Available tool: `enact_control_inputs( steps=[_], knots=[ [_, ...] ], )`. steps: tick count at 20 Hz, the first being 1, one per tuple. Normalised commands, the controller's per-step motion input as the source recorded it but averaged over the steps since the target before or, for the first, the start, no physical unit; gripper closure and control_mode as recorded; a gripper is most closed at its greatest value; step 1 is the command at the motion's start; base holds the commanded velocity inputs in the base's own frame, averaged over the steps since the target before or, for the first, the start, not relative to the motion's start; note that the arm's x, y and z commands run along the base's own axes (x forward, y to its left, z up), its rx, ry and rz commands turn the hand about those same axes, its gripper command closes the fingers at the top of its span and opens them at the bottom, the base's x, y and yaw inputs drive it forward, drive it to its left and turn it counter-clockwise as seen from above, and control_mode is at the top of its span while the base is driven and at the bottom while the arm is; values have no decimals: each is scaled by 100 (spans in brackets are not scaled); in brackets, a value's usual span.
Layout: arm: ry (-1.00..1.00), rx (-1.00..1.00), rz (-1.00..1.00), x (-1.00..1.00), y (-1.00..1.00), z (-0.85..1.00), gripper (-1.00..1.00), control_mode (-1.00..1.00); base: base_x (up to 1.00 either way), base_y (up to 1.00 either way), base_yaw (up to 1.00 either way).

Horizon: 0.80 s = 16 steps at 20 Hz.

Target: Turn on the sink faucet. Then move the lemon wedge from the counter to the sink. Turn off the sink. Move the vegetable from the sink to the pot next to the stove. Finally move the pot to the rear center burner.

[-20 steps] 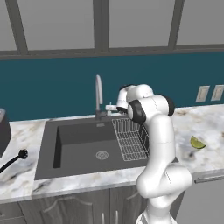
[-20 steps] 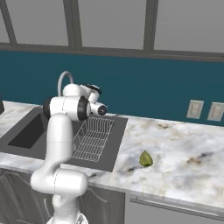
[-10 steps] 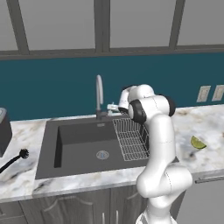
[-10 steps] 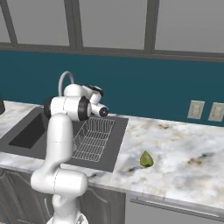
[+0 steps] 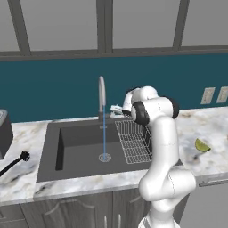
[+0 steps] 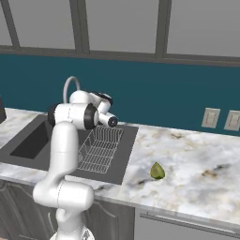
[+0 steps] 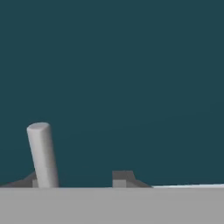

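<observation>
The counter (image 5: 26, 182) is the biggest thing here, a veined marble top running to both sides of the gripper (image 5: 116, 109) and out in front of the arm's base. Set into it, below and to the left of the gripper in the left base view, is the dark sink (image 5: 80, 144), with a wire rack (image 5: 133, 140) lying at the end directly under the arm. The faucet (image 5: 102, 95) rises just beside the gripper, on its left in that view, and a thin blue stream of water (image 5: 104, 138) drops from the spout to the round drain (image 5: 104, 157).

The gripper sits at the base of the faucet, near the back wall. In the hand view a pale grey lever (image 7: 42, 155) stands slightly tilted beside the left fingertip. Whether the fingers are spread or pressed on anything cannot be told, since they are mostly hidden.

A black dish brush (image 5: 15, 162) lies on the counter far to the gripper's left. The lemon wedge (image 5: 201, 145) rests on the counter well apart from the gripper, on its right, beyond the sink's edge.
</observation>
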Motion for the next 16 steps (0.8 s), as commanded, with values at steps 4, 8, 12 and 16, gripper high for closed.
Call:
enact_control_inputs(
  steps=[4,8,12,16],
  knots=[
    [0,4,0,-1,-28,3,-100,-100,0,0,0],
    [0,0,0,-2,-21,35,-100,-100,0,0,0],
    [0,0,-1,-30,-29,51,-100,-100,0,0,0],
    [0,0,-3,-40,-25,58,-100,-100,0,0,0]
  ],
)
